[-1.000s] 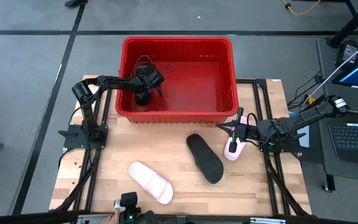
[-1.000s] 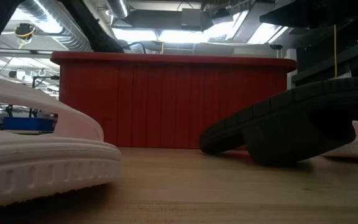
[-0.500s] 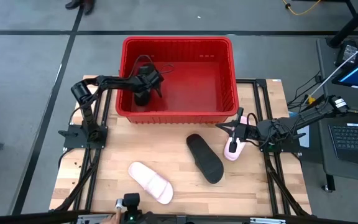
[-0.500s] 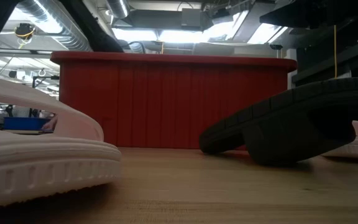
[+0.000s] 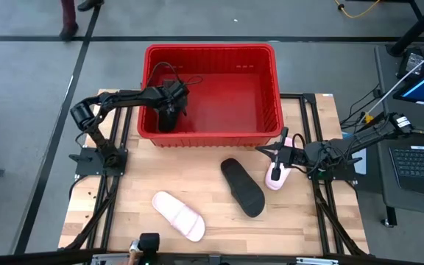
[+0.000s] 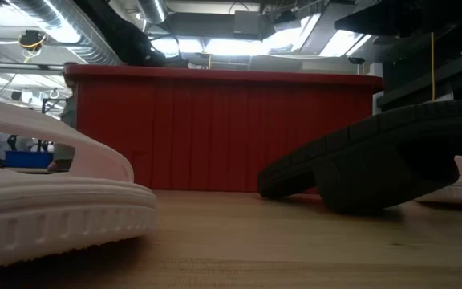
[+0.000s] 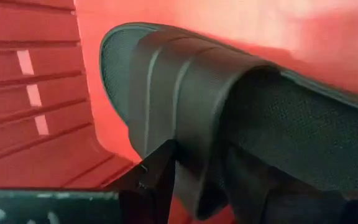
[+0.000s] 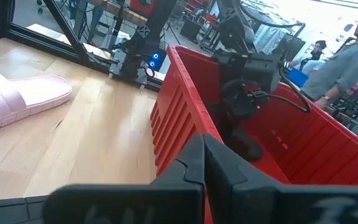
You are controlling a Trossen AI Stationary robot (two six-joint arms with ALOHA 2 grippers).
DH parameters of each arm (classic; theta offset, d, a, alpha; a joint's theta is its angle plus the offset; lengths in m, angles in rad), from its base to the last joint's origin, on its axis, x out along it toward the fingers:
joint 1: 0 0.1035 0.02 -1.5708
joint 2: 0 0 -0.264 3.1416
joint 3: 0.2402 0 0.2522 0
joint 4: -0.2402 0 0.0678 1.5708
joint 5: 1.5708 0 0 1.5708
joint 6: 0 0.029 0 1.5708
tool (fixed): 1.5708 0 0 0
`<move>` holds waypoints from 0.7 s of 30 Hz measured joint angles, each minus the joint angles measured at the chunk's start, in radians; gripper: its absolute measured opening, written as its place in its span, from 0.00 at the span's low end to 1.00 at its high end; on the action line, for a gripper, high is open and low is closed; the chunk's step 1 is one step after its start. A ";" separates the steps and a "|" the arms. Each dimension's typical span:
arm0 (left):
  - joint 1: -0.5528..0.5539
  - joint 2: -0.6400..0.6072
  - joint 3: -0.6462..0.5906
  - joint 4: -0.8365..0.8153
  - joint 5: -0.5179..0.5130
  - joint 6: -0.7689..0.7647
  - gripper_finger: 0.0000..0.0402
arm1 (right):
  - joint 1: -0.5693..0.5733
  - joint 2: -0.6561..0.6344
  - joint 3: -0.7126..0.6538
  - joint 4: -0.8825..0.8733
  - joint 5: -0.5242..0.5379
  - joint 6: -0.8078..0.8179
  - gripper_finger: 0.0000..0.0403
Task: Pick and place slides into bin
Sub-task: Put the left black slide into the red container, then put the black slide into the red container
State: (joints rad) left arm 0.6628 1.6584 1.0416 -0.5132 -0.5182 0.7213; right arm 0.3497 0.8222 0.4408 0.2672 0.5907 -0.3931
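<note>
— Where do the slides lie, seen from overhead?

— One black slide [image 5: 166, 118] is inside the red bin [image 5: 271, 88], in its lower-left corner as the high view frames it. A second black slide [image 5: 242, 187] lies on the wooden table [image 5: 124, 191] below the bin, right of centre. A pale pink slide [image 5: 178, 216] sits at lower centre-left; another pink slide [image 5: 276, 172] rests at the right, just beside the bin's lower-right corner.

— And the left gripper [image 5: 169, 99]?

— It reaches over the bin's left wall and hangs directly above the black slide there. In the left wrist view its fingers [image 7: 157, 177] stand parted beside the slide's strap [image 7: 204, 93], one on each side of it; whether they touch it cannot be told.

— The right gripper [image 5: 277, 153]?

— It waits at the right of the table, over the pink slide, fingers pressed together and holding nothing, as the right wrist view shows.

— Anyone else in frame?

— A person [image 8: 350, 50] stands beyond the bin, upper right of the right wrist view.
</note>
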 joint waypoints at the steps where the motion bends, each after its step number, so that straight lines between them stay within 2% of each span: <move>1: 0.000 -0.007 -0.001 -0.008 -0.007 -0.001 0.30 | 0.000 0.000 0.000 0.000 0.000 0.000 0.01; 12: 0.000 -0.142 0.000 -0.014 -0.037 -0.009 0.30 | 0.000 0.000 0.000 0.001 0.000 0.000 0.01; 21: -0.041 -0.355 0.001 -0.013 -0.037 -0.028 0.23 | 0.000 0.000 0.001 0.014 0.000 0.001 0.03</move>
State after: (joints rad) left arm 0.6217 1.3032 1.0424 -0.5266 -0.5552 0.6933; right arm 0.3500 0.8223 0.4419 0.2809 0.5907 -0.3925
